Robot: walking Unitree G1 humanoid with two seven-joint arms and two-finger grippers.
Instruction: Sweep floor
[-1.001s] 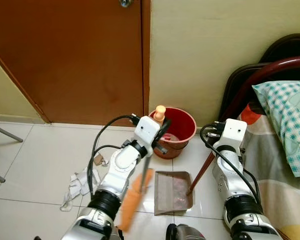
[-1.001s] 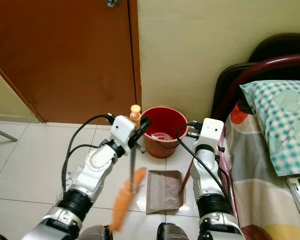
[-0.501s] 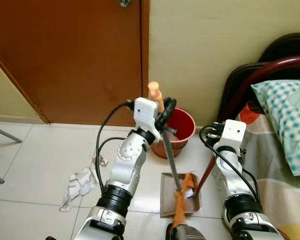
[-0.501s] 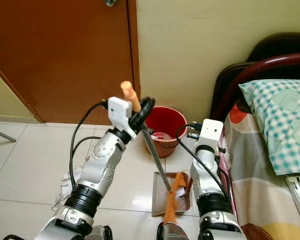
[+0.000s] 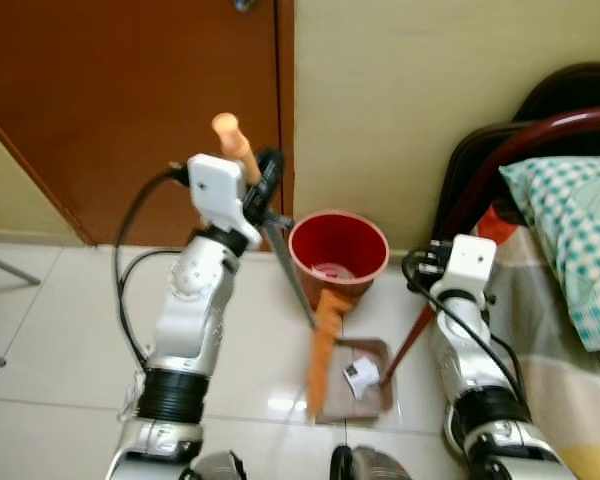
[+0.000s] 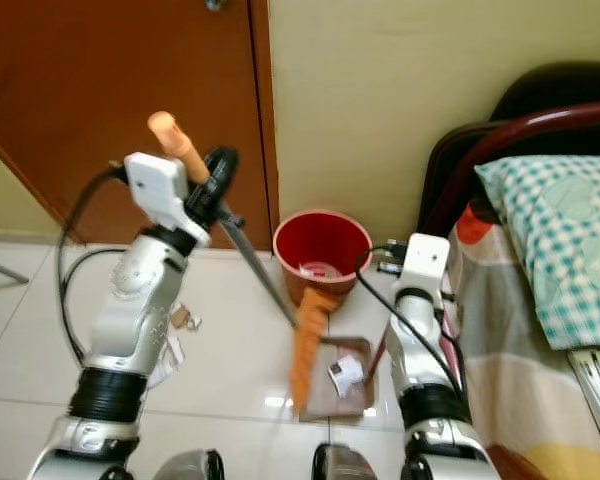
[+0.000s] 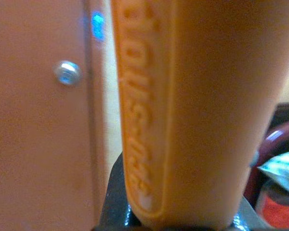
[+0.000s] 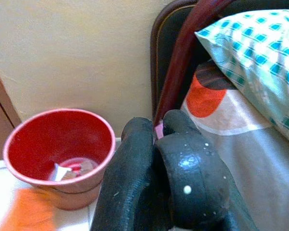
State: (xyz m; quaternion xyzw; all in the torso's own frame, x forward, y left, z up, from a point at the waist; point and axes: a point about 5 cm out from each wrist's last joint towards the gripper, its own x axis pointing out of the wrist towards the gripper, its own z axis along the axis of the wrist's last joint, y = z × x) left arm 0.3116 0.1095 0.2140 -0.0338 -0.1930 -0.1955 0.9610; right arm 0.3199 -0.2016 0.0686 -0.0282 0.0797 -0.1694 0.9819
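Now, in the head views, the left gripper [image 5: 263,190] has swung up and to the robot's left since half a second ago, and the broom [image 5: 325,340] head has slid from the near edge of the dustpan [image 5: 372,398] to its left rim, just below the red bucket [image 5: 338,250]. A small white scrap [image 5: 361,375] lies on the dustpan, where the bristles covered it before. The left gripper is closed round the broom's orange handle near its top, the shaft slanting down toward the floor [image 5: 60,320]. The right gripper [image 6: 402,262] stays beside the bed [image 6: 540,330], clamped on the dark red dustpan handle [image 5: 408,345] that runs down to the pan. In the left wrist view, the orange handle [image 7: 183,110] sits tight between the fingers, with the brown door [image 7: 38,120] behind. In the right wrist view, the black fingers [image 8: 183,168] are pressed together on the thin handle, with the bucket [image 8: 58,144] near and a checked pillow [image 8: 260,53] on the bed.
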